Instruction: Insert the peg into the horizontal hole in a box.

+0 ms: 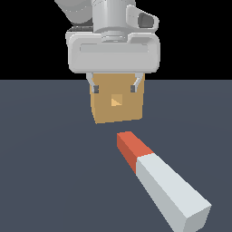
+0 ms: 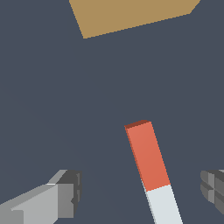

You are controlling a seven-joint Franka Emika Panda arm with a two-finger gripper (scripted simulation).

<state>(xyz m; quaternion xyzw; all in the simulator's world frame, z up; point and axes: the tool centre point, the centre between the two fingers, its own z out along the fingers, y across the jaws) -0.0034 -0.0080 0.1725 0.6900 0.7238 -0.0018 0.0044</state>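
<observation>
Grey metal gripper (image 1: pixel 114 87) hangs with its jaws spread wide, holding nothing. Before the matte tan-orange cube-like box (image 1: pixel 118 108) lies the long square-section peg (image 1: pixel 161 179), red-orange end nearest it. Its small square hole (image 1: pixel 117 100) seems empty, lighter orange inside.

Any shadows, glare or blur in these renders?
Exterior view: flat shading, no cast shadow under the long grey-white, red-ended peg or the tan cube-like box; edges crisp, jagged; black void above the floor. Wrist view: equally sharp, no glare; the open gripper has its fingers cut by the frame.
</observation>
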